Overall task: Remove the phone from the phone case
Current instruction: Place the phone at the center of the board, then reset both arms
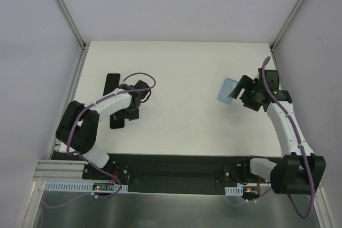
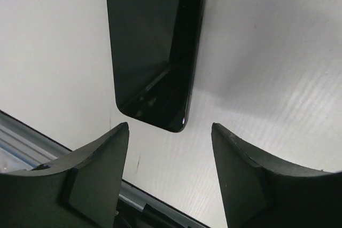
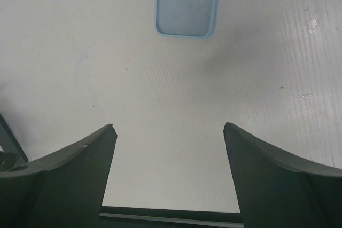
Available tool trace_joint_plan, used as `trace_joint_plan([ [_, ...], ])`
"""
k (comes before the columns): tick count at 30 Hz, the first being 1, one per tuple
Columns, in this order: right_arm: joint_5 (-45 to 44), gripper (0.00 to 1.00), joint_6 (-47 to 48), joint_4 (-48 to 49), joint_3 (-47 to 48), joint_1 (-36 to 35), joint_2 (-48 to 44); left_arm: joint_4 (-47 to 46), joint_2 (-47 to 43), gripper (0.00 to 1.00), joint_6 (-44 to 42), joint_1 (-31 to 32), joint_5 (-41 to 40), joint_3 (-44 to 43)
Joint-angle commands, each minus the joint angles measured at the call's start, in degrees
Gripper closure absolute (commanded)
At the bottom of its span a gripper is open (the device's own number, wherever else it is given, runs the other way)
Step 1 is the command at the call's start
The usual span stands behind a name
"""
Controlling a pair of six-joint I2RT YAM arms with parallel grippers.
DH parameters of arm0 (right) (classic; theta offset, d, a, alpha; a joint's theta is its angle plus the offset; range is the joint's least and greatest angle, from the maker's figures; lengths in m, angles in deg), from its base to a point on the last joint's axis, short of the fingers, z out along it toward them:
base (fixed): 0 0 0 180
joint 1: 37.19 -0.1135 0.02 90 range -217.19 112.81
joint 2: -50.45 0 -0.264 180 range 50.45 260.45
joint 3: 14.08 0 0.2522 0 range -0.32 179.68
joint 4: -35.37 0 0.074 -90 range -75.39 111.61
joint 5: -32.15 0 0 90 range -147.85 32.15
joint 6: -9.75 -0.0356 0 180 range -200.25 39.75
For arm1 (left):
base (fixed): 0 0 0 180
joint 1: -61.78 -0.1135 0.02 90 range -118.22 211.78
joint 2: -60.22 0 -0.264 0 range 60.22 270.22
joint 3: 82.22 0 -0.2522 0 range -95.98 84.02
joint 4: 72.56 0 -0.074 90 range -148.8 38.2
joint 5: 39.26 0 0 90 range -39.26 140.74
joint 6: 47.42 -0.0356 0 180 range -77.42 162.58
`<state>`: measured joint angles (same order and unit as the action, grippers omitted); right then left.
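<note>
A black phone (image 1: pixel 111 83) lies flat on the white table at the left, partly under my left arm. In the left wrist view its glossy near end (image 2: pixel 152 52) lies just ahead of my left gripper (image 2: pixel 170 129), which is open and empty with the jaws wide apart; the gripper also shows in the top view (image 1: pixel 124 115). A light blue phone case (image 1: pixel 228 90) lies at the right and looks empty. In the right wrist view the case (image 3: pixel 187 4) lies well ahead of my right gripper (image 3: pixel 170 132), open and empty; the gripper also shows in the top view (image 1: pixel 239 90).
The white table (image 1: pixel 181 68) is bounded by white walls at the back and sides. A metal rail (image 2: pixel 32 137) runs along the table edge close behind my left fingers. A dark strip (image 3: pixel 171 214) marks the edge behind my right fingers.
</note>
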<state>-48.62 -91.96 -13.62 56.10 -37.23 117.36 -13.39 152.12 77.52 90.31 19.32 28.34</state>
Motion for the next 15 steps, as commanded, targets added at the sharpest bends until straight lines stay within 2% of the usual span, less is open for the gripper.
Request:
trace_joint_plan([
  [1,-1.23,0.16,1.68,-2.83,2.19,-0.84,-2.49,1.7,-7.16,0.37,-0.66,0.38,2.59,-2.76],
  [8,-6.68,0.15,6.34,-8.89,8.6,-3.83,-5.39,-0.05,-18.94,0.33,-4.96,0.38,8.04,-8.74],
  [15,-11.87,0.15,7.49,-12.32,9.58,-4.19,-9.6,-1.72,-29.3,0.3,-9.01,-0.06,14.19,-11.82],
])
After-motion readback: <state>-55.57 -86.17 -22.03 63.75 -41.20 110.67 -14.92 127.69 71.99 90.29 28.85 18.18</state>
